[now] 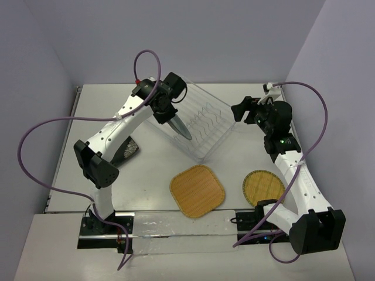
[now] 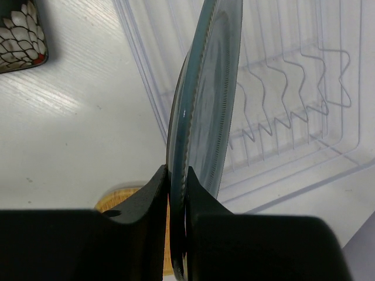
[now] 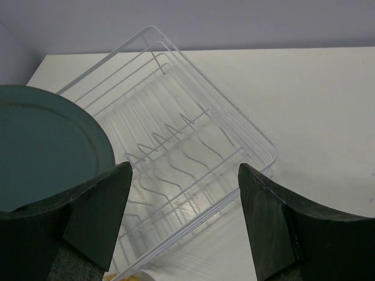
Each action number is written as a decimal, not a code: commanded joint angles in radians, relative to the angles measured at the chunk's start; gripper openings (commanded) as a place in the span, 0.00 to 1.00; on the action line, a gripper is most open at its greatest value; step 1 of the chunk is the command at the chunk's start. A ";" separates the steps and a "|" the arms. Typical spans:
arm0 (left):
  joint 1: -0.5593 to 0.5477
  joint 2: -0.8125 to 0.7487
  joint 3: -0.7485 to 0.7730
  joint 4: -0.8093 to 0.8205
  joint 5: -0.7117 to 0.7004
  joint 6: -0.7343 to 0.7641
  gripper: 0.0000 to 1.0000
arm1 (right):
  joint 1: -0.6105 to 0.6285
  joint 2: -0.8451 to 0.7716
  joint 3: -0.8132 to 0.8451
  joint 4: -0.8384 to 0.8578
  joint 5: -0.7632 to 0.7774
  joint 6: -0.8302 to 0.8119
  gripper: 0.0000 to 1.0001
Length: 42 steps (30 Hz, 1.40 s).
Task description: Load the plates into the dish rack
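Now we hold the blue plate (image 2: 211, 88) on edge over the tines of the rack (image 1: 202, 123), our left gripper (image 2: 177, 175) clamped on its rim. Our right gripper (image 3: 184, 170) hangs beside the rack, jaws apart.

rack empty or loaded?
Empty: nothing sits in the rack; the plate is clamped on edge in the left claw, not slotted.

The white-shelled left arm (image 1: 120, 126) and right arm (image 1: 300, 182) have blocky black joints. A thin purple cable (image 1: 21, 149) loops off each.
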 commanded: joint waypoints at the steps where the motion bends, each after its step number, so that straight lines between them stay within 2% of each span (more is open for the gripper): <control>1: -0.042 -0.005 0.096 0.031 -0.065 -0.016 0.00 | 0.001 -0.011 0.034 0.025 0.034 -0.012 0.80; 19: -0.058 0.043 0.060 0.029 -0.074 -0.054 0.00 | -0.010 -0.012 0.016 0.025 0.060 0.023 0.81; 31: -0.061 -0.016 0.087 0.030 -0.114 -0.012 0.00 | -0.012 0.029 0.032 0.025 0.045 0.035 0.81; 42: -0.061 -0.071 0.011 0.031 -0.112 -0.028 0.00 | -0.011 0.049 0.039 0.025 0.049 0.043 0.81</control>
